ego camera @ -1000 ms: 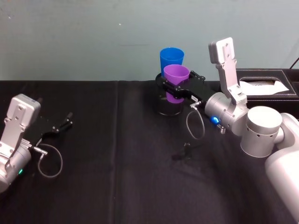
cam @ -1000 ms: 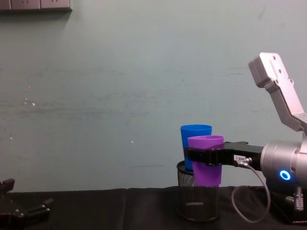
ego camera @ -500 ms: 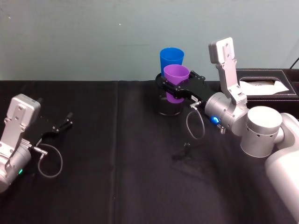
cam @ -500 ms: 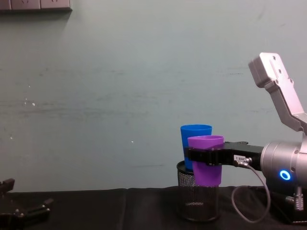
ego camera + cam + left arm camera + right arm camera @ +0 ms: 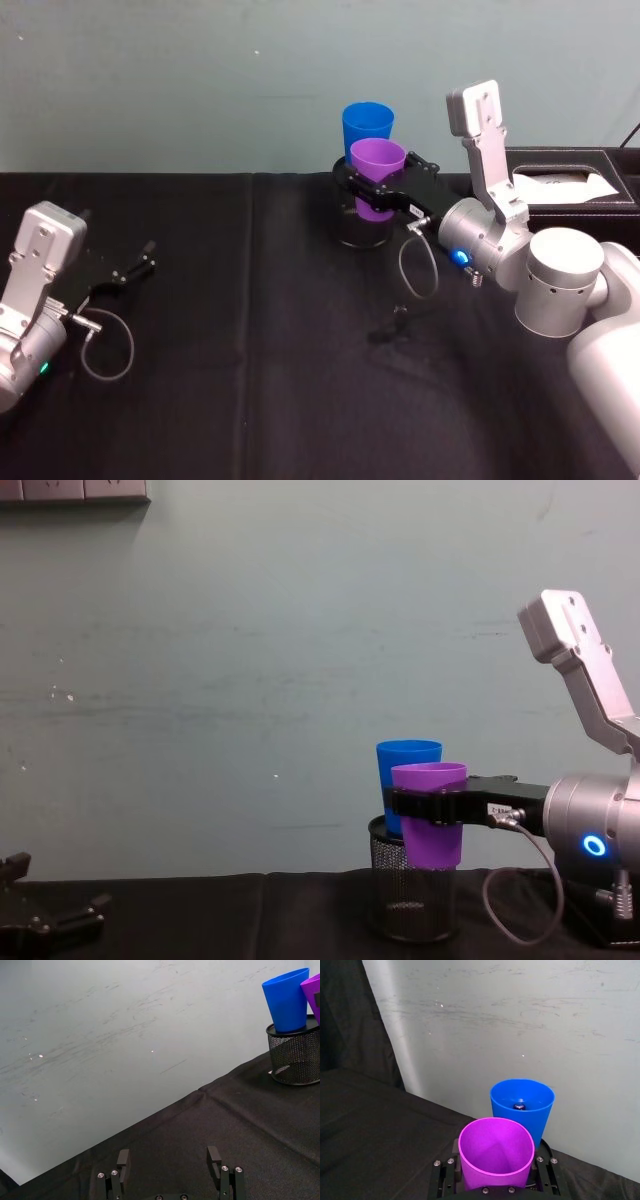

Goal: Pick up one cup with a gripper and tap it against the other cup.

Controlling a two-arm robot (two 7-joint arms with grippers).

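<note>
Right gripper (image 5: 430,805) is clamped on the purple cup (image 5: 377,160), above the black mesh holder (image 5: 405,905). Blue cup (image 5: 367,124) stands on the holder, just behind. Left gripper (image 5: 168,1160) sits open, low on the left of the surface (image 5: 250,350).

A robot lab (black-draped table (image 5: 250,350), bare scuffed wall (image 5: 150,80)).

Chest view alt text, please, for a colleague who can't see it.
The right gripper holds the purple cup raised in front of the blue cup, which stands on a black mesh holder. The left gripper lies open, low at the left edge.
</note>
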